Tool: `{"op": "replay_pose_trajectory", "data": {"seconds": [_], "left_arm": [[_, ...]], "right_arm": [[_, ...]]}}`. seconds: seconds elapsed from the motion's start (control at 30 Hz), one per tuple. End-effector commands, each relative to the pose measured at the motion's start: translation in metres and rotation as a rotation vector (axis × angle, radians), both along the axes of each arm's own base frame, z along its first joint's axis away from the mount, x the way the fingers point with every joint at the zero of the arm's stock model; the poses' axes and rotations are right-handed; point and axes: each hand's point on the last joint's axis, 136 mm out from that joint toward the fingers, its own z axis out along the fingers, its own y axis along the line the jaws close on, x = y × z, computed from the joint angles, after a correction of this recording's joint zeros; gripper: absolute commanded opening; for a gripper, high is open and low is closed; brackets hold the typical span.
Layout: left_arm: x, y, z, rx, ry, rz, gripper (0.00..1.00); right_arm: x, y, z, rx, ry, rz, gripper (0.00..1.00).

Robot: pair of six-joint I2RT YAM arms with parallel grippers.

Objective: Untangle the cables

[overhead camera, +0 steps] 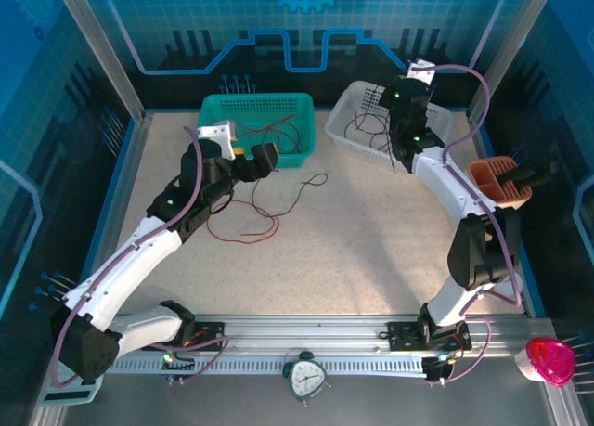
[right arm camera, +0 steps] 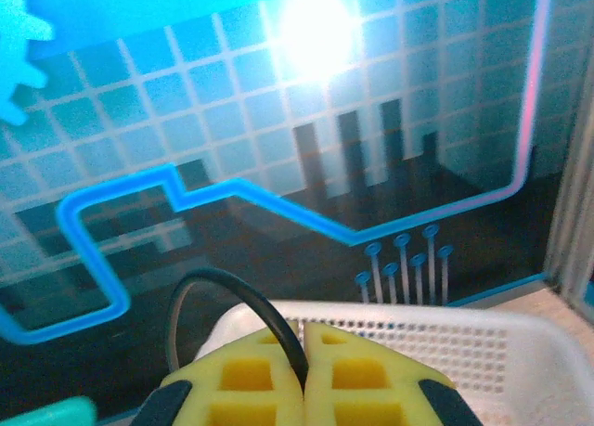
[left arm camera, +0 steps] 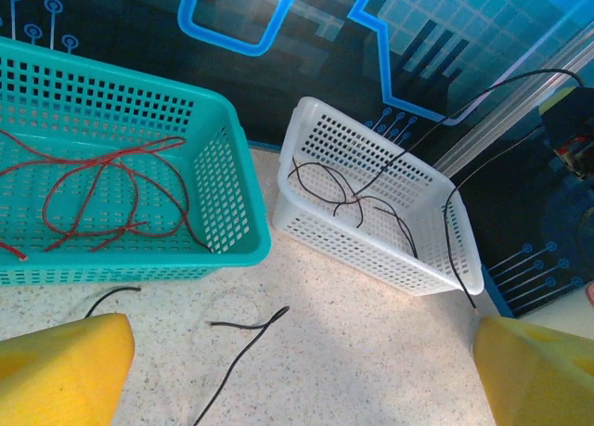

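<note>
Black cable (right arm camera: 215,274) pinched in the closed right gripper (right arm camera: 304,352) may snag the white basket (right arm camera: 445,319); left gripper (left arm camera: 297,370) wide, empty.

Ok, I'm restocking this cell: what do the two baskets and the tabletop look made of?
Teal basket: likely moulded plastic, slightly glossy, walls a grid of small holes. White basket: seemingly the same perforated plastic. Tabletop: matte, pale, finely speckled; perhaps laminate or stone composite, hard to tell.

We see open bench (overhead camera: 371,250) through the middle, teal basket (left arm camera: 223,194) and white basket (left arm camera: 353,245) blocking our far side, a slim gap between them, loose cables (left arm camera: 263,325) trailing left of centre, one of them strung upward out of the white basket
</note>
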Motion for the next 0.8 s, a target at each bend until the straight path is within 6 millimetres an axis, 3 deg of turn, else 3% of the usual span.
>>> {"op": "replay_pose_trajectory", "data": {"seconds": [0.0, 0.47, 0.57, 0.77], "left_arm": [[0.0, 0.001, 0.019, -0.018, -0.038, -0.011, 0.95], [0.003, 0.001, 0.018, -0.033, -0.029, -0.02, 0.96], [0.001, 0.003, 0.02, -0.036, -0.032, -0.019, 0.96], [0.001, 0.003, 0.021, -0.051, -0.038, -0.019, 0.96]], "right_arm": [[0.004, -0.028, 0.031, -0.091, -0.118, -0.184, 0.0], [0.042, -0.046, 0.018, -0.358, -0.161, -0.377, 0.0], [0.049, -0.054, 0.006, -0.388, -0.124, -0.395, 0.0], [0.064, -0.067, -0.037, -0.369, -0.001, -0.36, 0.0]]}}
